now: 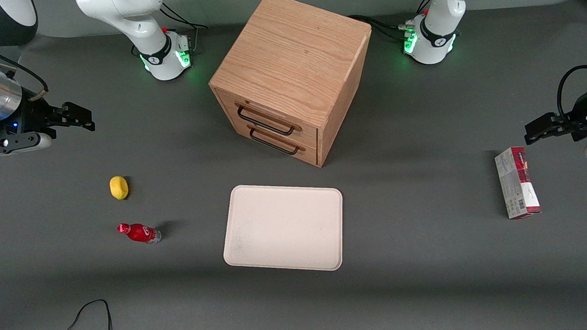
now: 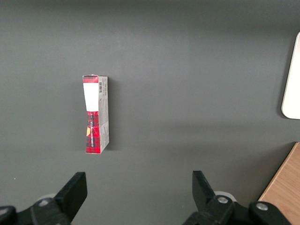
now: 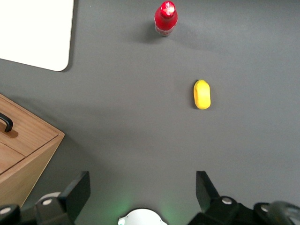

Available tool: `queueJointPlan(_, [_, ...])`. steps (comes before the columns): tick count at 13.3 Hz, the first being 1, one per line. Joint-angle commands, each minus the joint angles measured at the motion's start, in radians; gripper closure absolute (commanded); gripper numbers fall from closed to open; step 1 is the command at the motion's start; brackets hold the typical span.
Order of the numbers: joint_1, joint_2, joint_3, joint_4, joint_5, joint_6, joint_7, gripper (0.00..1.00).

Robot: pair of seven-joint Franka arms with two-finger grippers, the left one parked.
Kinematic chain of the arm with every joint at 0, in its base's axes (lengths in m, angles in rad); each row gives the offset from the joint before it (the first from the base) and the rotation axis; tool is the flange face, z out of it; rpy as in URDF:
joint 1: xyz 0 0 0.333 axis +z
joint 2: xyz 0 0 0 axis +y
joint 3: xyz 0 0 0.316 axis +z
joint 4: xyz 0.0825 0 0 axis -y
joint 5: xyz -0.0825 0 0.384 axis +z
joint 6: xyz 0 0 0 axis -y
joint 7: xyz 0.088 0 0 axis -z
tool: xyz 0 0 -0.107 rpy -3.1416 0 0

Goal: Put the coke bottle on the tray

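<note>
Coke bottle point(image 1: 139, 233) stands upright on the dark grey surface point(image 1: 424, 277), red cap up, clear base down, toward the working arm's end and well apart from the tray point(image 1: 283, 227). That cream-white tray lies flat in front of the wooden drawer cabinet point(image 1: 290, 77), nearer the front camera than the cabinet, nothing resting on it. A yellow lemon-like object point(image 1: 119, 187) sits near the bottle, a little farther from the front camera than it, not touching.

And the tool point(image 1: 79, 118) hangs in the air at the working arm's end of the surface, farther from the front camera than both lemon and bottle, holding nothing. From the right wrist camera its two fingers point(image 3: 77, 191) are spread wide apart (bare surface showing between them), with the bottle point(image 3: 165, 17), the lemon-like object point(image 3: 202, 94), a corner of the tray point(image 3: 37, 33) and a corner of the cabinet point(image 3: 23, 159) all below it.

Over toward the parked arm's end, a red-and-grey carton point(image 1: 517, 182) lies flat on the surface, well apart from everything else.
</note>
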Motion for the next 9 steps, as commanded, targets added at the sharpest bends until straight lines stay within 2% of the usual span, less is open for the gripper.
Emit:
queueJointPlan(1, [0.009,0.007,-0.017,0.033,0.016,-0.033,-0.006,0.01])
queueJointPlan(9, [0.008,0.014,-0.012,0.059,0.013,-0.050,-0.015,0.00])
